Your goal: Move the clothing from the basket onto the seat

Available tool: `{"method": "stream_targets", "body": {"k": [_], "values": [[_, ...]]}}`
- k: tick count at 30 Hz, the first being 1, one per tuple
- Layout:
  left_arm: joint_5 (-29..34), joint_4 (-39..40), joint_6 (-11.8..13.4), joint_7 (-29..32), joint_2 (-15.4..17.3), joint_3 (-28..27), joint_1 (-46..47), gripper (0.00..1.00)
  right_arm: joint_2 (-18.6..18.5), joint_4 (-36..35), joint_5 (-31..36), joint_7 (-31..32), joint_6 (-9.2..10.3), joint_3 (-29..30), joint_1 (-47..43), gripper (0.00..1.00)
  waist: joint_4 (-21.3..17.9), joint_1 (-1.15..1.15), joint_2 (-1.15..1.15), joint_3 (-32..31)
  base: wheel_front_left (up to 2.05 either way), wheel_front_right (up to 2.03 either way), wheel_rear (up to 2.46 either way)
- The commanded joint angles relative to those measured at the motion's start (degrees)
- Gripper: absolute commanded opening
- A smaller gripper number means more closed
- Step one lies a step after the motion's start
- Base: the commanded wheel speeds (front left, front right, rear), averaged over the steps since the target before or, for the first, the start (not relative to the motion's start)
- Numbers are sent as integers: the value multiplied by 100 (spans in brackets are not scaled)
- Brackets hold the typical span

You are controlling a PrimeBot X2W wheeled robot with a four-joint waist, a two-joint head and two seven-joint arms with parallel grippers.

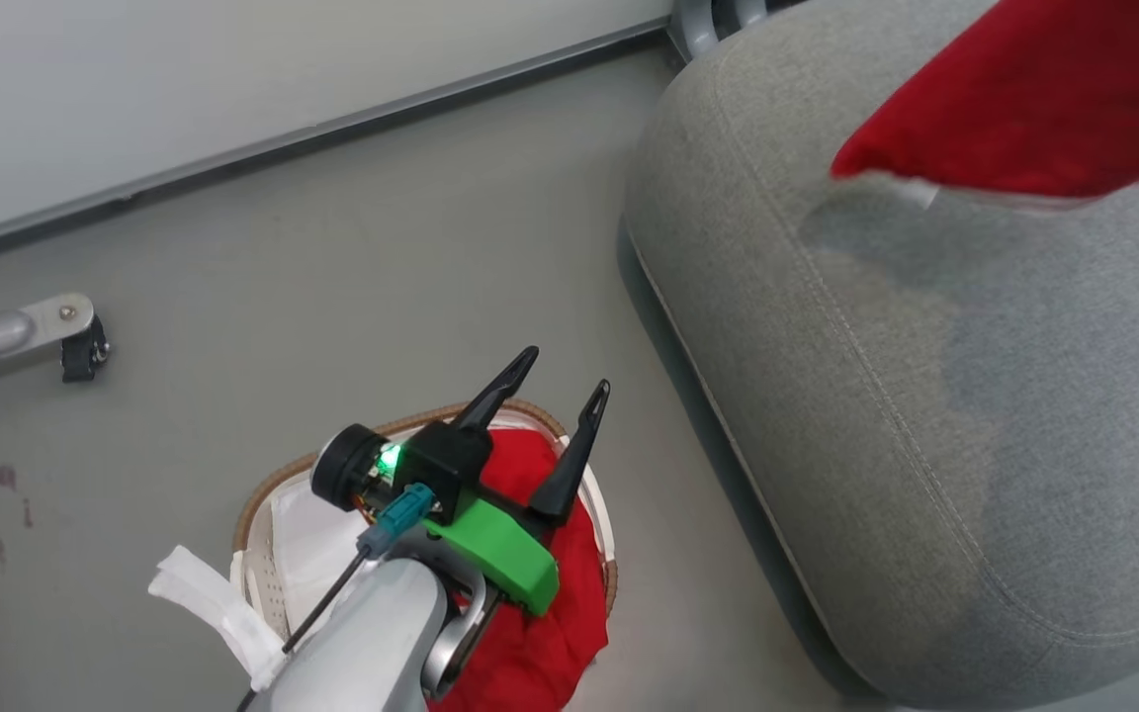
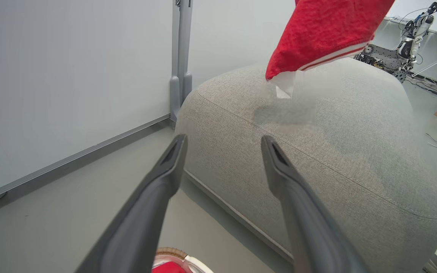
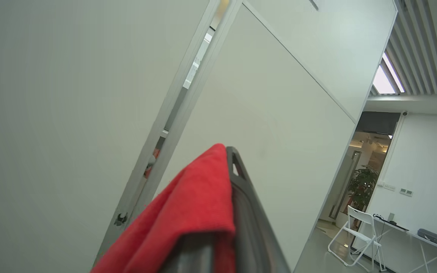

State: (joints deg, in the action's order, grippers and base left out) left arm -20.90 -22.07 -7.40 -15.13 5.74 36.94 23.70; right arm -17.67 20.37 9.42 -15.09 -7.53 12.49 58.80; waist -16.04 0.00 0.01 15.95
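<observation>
My right gripper (image 3: 226, 212) is clenched on the bright red striped garment (image 1: 1034, 94), hanging above the big grey woven seat (image 1: 925, 396) near its rounded corner. I should lower it before letting go. My left gripper (image 1: 555, 410) is released above the small white basket (image 1: 263, 499), where the plain red garment (image 1: 540, 633) lies.

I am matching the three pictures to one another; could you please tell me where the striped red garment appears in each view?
Head view: striped red garment at upper right, hanging above the grey seat.
Left wrist view: top centre-right, above the same seat.
Right wrist view: bottom centre, draped over the right gripper fingers.
Shared landmark: the seat, in the head and left wrist views.
</observation>
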Motion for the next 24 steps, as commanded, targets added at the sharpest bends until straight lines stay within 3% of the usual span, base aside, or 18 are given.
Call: {"method": "stream_targets", "body": {"k": [1, 5, 10, 18, 24], "values": [[65, 49, -13, -3, 86, -40, 163, 100, -89, 142, 24, -11, 7, 28, 315, 0, 138, 0, -1, 482, 0, 0, 0], [158, 109, -12, -3, 190, -86, 353, 100, -390, 573, 173, -1, 7, 186, 954, 0, 192, 0, -1, 887, 0, 0, 0], [281, 135, -6, -3, 312, -176, 547, 100, -424, 1000, 291, -7, 7, 595, 1085, 0, 220, 0, -1, 1353, 0, 0, 0], [409, 210, 31, -3, 519, -309, 708, 100, -49, 1281, 322, -10, 8, 1184, 111, 0, 211, 0, -1, 1857, 0, 0, 0], [447, 248, 83, -3, 618, -365, 743, 100, 252, 1581, 404, -11, 7, 1306, -563, 0, 156, 0, -1, 2063, 0, 0, 0]]}}
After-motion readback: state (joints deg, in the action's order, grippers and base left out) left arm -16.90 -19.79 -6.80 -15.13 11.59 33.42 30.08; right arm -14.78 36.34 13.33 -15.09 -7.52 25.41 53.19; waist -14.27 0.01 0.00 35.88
